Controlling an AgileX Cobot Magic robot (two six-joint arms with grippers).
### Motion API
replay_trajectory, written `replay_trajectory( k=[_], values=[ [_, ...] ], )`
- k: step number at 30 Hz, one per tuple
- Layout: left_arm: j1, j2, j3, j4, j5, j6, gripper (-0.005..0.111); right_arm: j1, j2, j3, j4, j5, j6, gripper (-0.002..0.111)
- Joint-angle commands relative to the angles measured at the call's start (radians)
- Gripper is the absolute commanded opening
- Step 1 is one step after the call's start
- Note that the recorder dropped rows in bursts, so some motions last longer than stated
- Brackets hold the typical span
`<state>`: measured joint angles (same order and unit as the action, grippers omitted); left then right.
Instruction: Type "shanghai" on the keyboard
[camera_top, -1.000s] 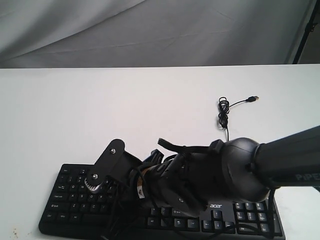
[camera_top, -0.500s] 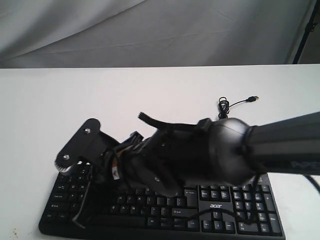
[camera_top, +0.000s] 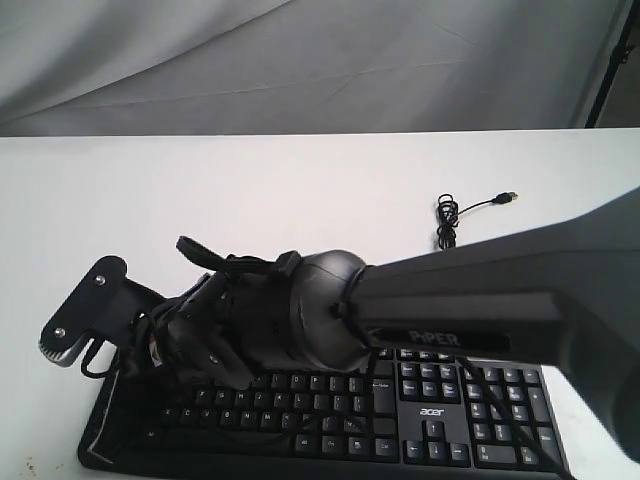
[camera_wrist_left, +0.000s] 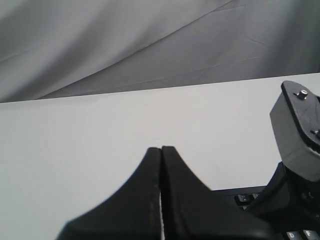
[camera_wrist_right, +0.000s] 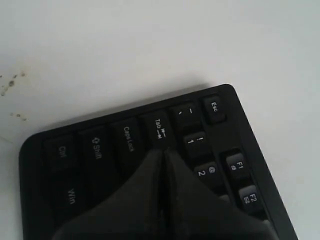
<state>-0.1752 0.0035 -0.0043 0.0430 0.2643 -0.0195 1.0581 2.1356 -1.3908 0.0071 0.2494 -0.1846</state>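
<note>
The black keyboard (camera_top: 450, 410) lies along the table's near edge, and its left end and upper rows are partly hidden under my right arm (camera_top: 330, 320). That arm reaches across from the right as far as the keyboard's left end. In the right wrist view the right gripper (camera_wrist_right: 162, 151) is shut and empty, with its tips just by the Tab key (camera_wrist_right: 159, 128), between Caps Lock and the 1 key. I cannot tell whether the tips touch a key. The left gripper (camera_wrist_left: 161, 148) is also shut and empty, held over bare white table beside a corner of the keyboard (camera_wrist_left: 246, 198).
The keyboard's thin cable (camera_top: 445, 225) lies coiled on the table behind it and ends in a loose USB plug (camera_top: 510, 197). The white table (camera_top: 200, 200) backs onto a grey cloth. The right arm's wrist housing (camera_wrist_left: 300, 127) shows close by in the left wrist view.
My right arm has swept left across the keyboard, from its middle to its left end. The keys on the right half now show.
</note>
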Motion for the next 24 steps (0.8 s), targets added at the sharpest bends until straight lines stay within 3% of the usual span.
replay_trajectory(
  k=[1, 24],
  values=[
    [-0.004, -0.003, 0.004, 0.000, -0.003, -0.003, 0.000, 0.002, 0.000, -0.008, 0.000, 0.001, -0.006, 0.000],
    [-0.004, -0.003, 0.004, 0.000, -0.003, -0.003, 0.000, 0.011, 0.035, -0.007, 0.022, 0.001, -0.006, 0.000]
  ],
)
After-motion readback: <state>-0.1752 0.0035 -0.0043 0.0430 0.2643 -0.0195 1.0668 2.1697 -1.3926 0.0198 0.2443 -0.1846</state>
